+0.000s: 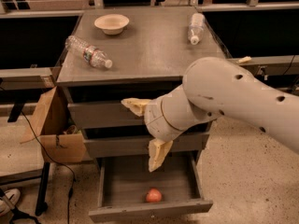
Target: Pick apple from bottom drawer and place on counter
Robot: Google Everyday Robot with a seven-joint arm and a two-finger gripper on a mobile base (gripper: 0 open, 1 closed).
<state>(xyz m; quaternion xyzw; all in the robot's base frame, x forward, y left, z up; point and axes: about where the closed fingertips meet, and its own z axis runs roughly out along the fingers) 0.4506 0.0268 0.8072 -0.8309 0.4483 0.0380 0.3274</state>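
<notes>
The apple (153, 195) is a small orange-red fruit lying near the front of the open bottom drawer (149, 208). The counter (140, 45) is the flat grey top of the three-drawer cabinet. My gripper (140, 132) hangs in front of the two upper drawers, above the apple and a little to its left. Its two beige fingers (158, 154) are spread wide apart, one pointing left and one pointing down, with nothing between them. My thick white arm reaches in from the right and hides part of the cabinet's front.
On the counter lie a beige bowl (111, 23) at the back left, a plastic bottle (88, 52) on its side at the left, and another bottle (195, 28) at the back right. A cardboard box (52, 129) stands left of the cabinet. Dark tables flank both sides.
</notes>
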